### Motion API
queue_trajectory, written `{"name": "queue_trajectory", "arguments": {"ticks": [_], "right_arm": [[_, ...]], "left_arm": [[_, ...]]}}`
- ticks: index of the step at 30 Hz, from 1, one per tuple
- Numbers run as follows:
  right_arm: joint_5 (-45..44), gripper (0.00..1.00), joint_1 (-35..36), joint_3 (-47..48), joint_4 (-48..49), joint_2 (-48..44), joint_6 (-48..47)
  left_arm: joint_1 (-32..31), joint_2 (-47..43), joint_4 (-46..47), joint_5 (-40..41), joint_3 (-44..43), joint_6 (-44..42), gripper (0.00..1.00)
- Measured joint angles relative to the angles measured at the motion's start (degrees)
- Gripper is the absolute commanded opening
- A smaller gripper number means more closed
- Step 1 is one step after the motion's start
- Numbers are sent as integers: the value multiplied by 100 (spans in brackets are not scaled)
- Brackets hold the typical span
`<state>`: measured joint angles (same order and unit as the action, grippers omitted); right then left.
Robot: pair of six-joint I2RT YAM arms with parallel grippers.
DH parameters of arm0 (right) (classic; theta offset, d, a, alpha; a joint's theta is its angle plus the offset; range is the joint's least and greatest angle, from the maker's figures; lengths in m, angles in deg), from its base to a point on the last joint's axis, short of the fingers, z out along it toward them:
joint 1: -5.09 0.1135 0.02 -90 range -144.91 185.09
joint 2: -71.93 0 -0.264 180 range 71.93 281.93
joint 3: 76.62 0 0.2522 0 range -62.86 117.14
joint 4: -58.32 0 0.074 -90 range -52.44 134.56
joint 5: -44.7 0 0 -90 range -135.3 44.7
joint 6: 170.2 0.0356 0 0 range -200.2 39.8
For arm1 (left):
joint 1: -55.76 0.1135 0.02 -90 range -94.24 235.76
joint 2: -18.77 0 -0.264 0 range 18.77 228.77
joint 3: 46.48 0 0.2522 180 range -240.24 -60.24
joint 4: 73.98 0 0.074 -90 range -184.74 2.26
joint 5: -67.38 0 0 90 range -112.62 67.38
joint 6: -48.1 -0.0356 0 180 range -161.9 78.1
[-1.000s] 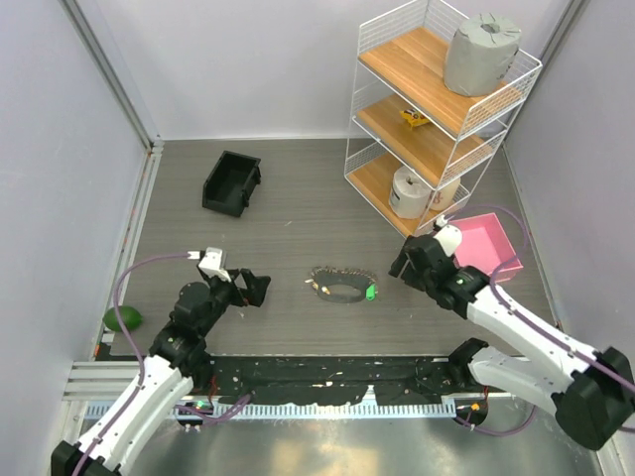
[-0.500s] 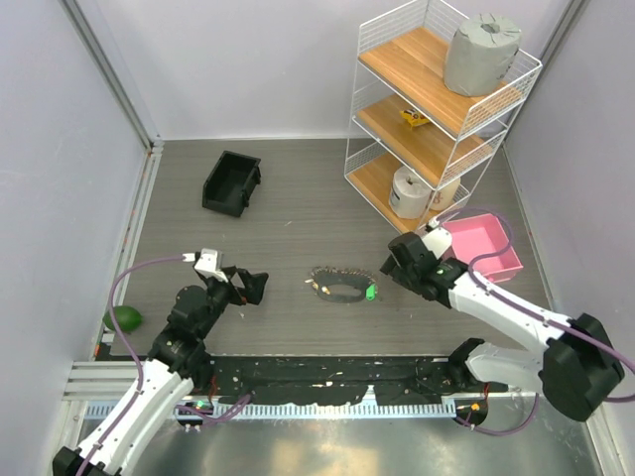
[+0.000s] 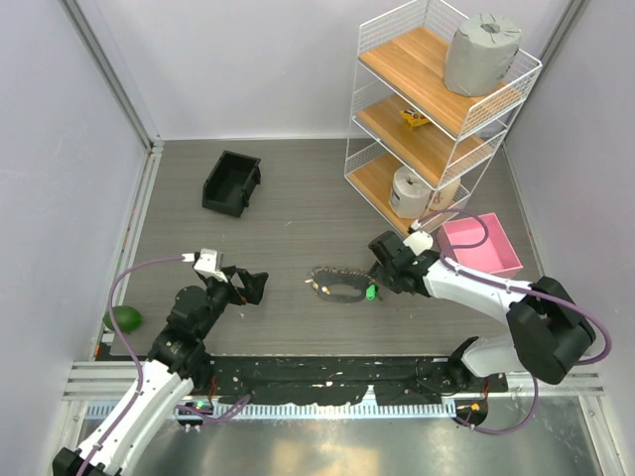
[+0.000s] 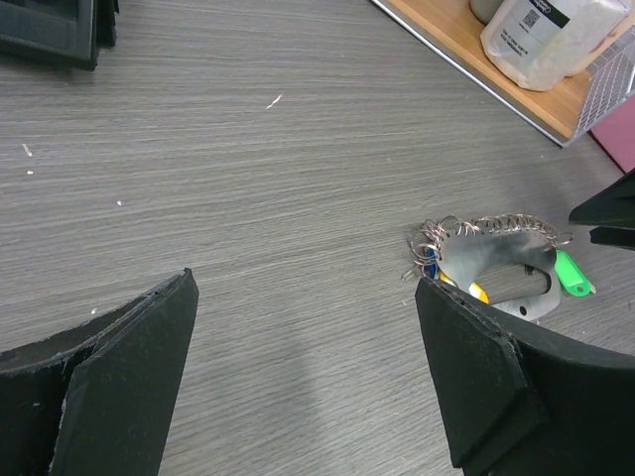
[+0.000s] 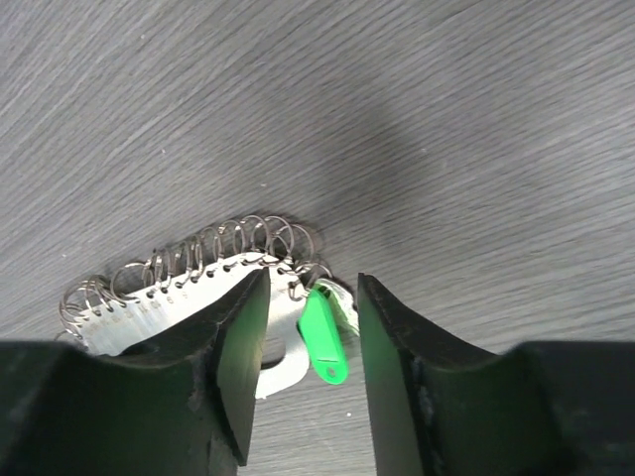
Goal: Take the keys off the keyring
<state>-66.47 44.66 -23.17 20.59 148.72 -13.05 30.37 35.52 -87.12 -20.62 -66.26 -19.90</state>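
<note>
The keyring [image 3: 337,282] lies flat mid-table: a coil of thin wire loops along a pale metal tag. The green key [image 3: 369,292] hangs at its right end. In the left wrist view the keyring [image 4: 493,260] shows the green key [image 4: 571,273], a yellow key [image 4: 477,292] and a bit of a blue key [image 4: 428,262]. My right gripper [image 3: 380,270] is open over the ring's right end. In the right wrist view its fingers straddle the green key [image 5: 323,338] without touching it, below the wire coil [image 5: 213,248]. My left gripper [image 3: 249,286] is open and empty, left of the ring.
A black bin [image 3: 231,182] stands at the back left. A wire shelf unit [image 3: 437,119] with a grey roll and a white bottle stands at the back right. A pink tray [image 3: 483,246] is beside it. A green ball-like fruit [image 3: 123,317] lies at the left edge.
My right gripper has moved left, from beside the pink tray to over the keyring's green key. The left arm has barely moved. The keyring lies as before.
</note>
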Motion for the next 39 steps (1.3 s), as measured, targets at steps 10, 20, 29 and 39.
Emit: {"name": "queue_trajectory", "arguments": {"ticks": [10,20,29,39], "right_arm": [[66,37,44,103,245,378,232],[168,5,98,157,614,627,365],[120,5,656,605,343,332,-223],[466,56,1309,1106,557,595,-354]], "left_arm": [[0,-7,0,2,0,2,99],[0,0,2,-2,0,0,99],[-81,518,402,-417,0,-52,99],[-826,1563,739,-612,-140,-293,99]]}}
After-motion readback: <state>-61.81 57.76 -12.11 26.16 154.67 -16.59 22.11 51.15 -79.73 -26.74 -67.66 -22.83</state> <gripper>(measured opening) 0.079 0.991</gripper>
